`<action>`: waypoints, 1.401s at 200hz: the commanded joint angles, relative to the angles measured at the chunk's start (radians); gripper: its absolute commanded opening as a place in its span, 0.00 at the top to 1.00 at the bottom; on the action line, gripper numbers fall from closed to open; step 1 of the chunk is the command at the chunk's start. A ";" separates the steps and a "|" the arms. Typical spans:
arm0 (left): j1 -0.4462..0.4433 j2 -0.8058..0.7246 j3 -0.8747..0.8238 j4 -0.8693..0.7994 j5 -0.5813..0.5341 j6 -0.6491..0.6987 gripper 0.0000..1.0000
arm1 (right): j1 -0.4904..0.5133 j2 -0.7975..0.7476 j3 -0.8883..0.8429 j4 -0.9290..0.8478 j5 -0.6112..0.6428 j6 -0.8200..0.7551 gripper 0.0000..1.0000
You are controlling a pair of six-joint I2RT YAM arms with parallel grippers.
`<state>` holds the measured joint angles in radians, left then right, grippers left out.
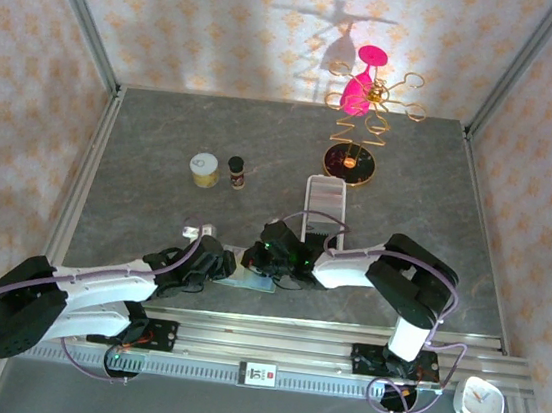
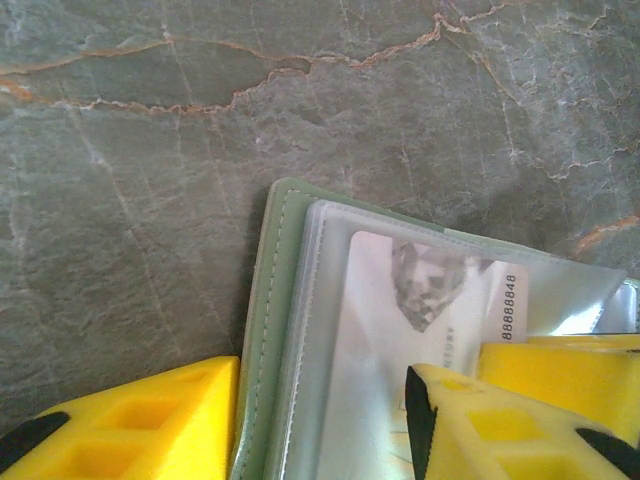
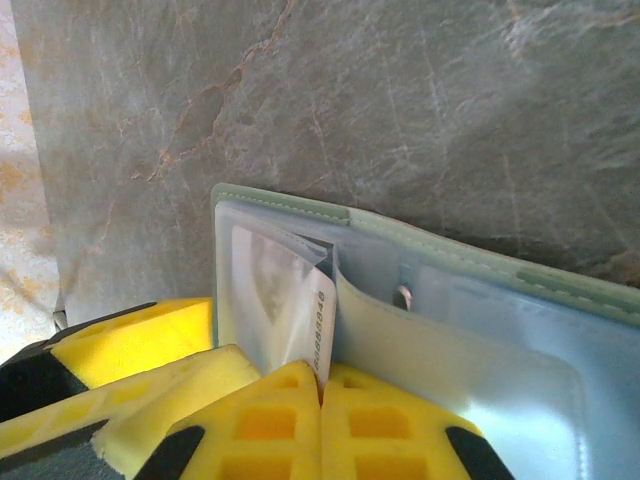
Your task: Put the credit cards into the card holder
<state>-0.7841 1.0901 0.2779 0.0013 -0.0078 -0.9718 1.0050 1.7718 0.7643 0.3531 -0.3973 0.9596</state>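
Note:
The card holder [image 1: 251, 282] lies open on the table near the front, a sage-green wallet [image 2: 262, 300] with clear sleeves [image 3: 470, 330]. A pale credit card [image 3: 322, 322] with printed digits stands partly inside a sleeve pocket. My right gripper [image 3: 322, 388] is shut on the card's lower edge. The same card [image 2: 430, 300] shows through the plastic in the left wrist view. My left gripper [image 2: 322, 400] is open over the wallet's left edge, one finger [image 2: 150, 420] on the table beside it, the other above the sleeve. In the top view the left gripper [image 1: 215, 263] and right gripper [image 1: 272, 256] meet over the wallet.
Behind the wallet lies a long white perforated tray [image 1: 323, 208]. A white-lidded yellow jar [image 1: 204, 170] and a small dark bottle [image 1: 237, 172] stand further left. A small silvery thing [image 1: 198, 229] lies near the left arm. A gold stand with a pink glass [image 1: 356, 126] is at the back.

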 commanded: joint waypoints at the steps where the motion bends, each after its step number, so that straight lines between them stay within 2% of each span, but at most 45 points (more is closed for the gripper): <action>1: 0.010 -0.005 -0.038 -0.097 0.013 -0.029 0.50 | 0.015 0.036 0.011 -0.015 -0.022 0.014 1.00; 60: 0.050 -0.063 -0.069 -0.140 0.024 -0.038 0.47 | 0.015 0.061 -0.008 0.022 -0.031 0.036 1.00; 109: 0.056 -0.065 -0.095 -0.042 0.151 -0.034 0.51 | 0.015 0.052 -0.021 0.059 -0.036 0.050 0.98; 131: 0.059 -0.094 -0.095 -0.031 0.171 -0.049 0.53 | 0.015 0.042 -0.029 0.064 -0.027 0.056 0.97; 152: 0.065 -0.148 -0.106 -0.001 0.196 -0.075 0.57 | 0.015 0.050 -0.030 0.068 -0.032 0.054 0.98; 180: 0.068 -0.226 -0.151 0.124 0.268 -0.161 0.63 | 0.015 0.057 -0.046 0.093 -0.034 0.066 0.98; 220: 0.070 -0.302 -0.167 0.103 0.230 -0.171 0.72 | 0.014 0.042 -0.060 0.111 -0.029 0.076 0.95; 251: 0.070 -0.305 -0.199 0.160 0.258 -0.188 0.82 | 0.015 0.027 -0.068 0.119 -0.035 0.073 0.88; 280: 0.071 -0.313 -0.183 0.124 0.241 -0.164 0.91 | 0.014 -0.007 -0.073 0.097 -0.009 0.060 0.78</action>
<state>-0.7059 0.7921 0.0830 0.0734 0.1623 -1.1397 1.0054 1.7950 0.7109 0.4961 -0.4263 1.0237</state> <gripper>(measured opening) 0.121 0.188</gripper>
